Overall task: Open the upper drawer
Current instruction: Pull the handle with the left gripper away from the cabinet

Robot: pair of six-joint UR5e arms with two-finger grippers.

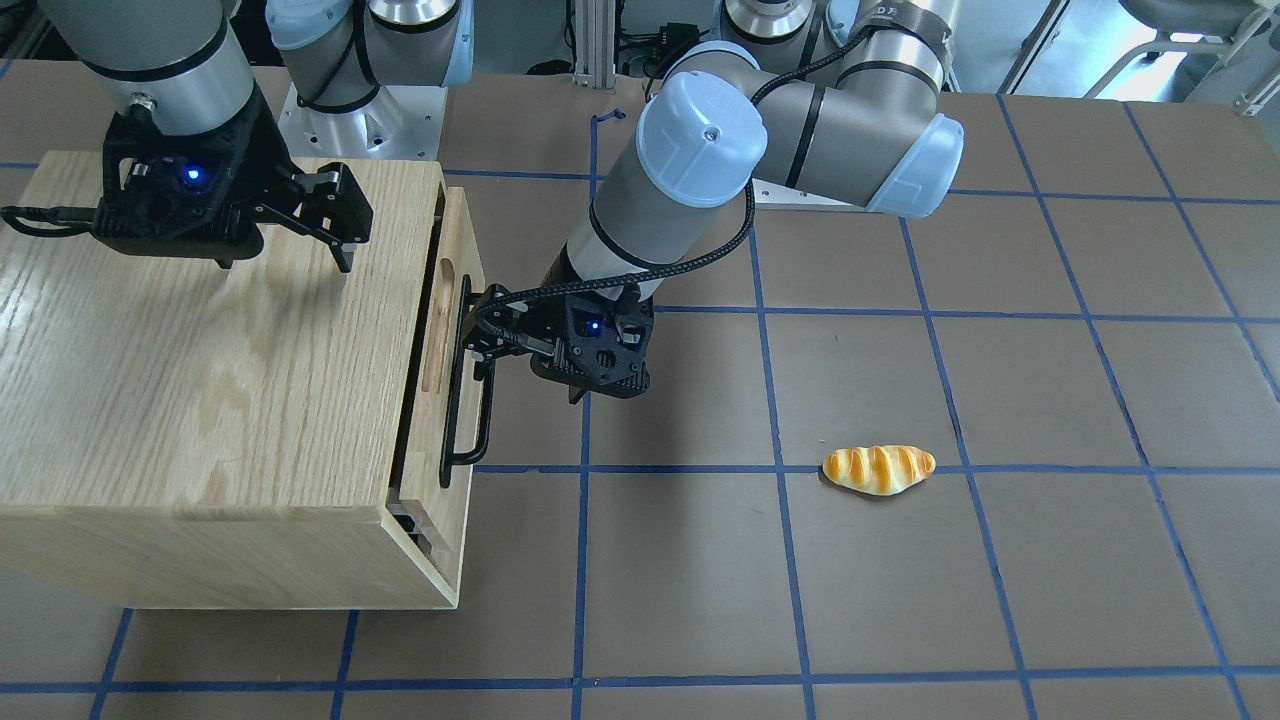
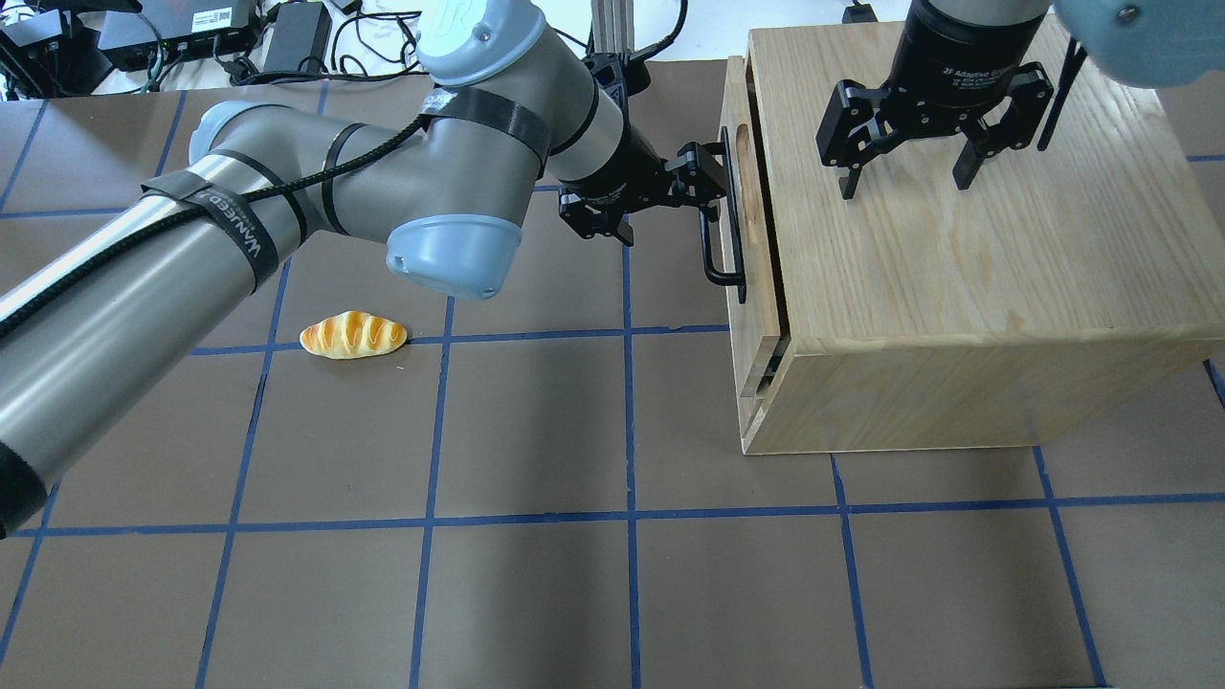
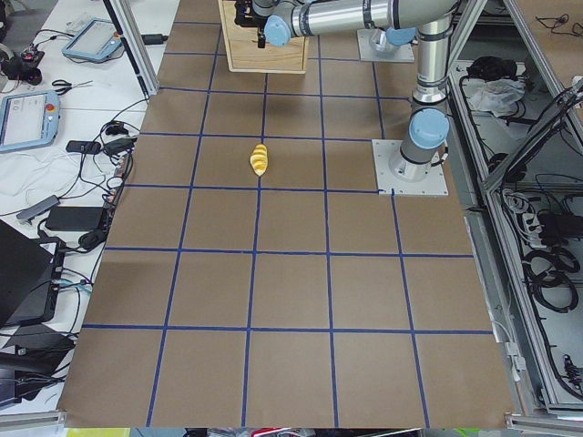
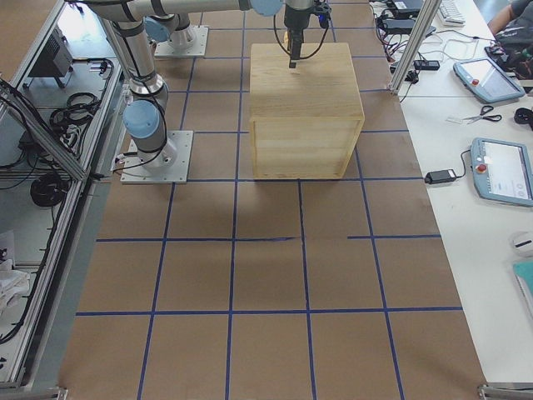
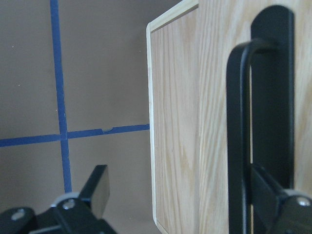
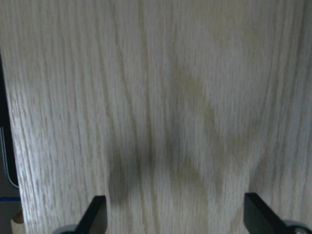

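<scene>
Brown table with blue lines holds a big wooden cabinet, and a little bread roll lies well off to the cabinet's left. Closer in, the left gripper has its two fingers spread apart with the black handle between them, and the upper drawer sticks out a little from the cabinet's left face. Over the cabinet's top, the right gripper hangs with its fingers apart too.

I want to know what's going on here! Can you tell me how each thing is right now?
upper drawer: pulled out a crack, not fully open.
left gripper: open, straddling the black handle.
right gripper: open, above the cabinet.
bread roll: lying alone on the table.
</scene>
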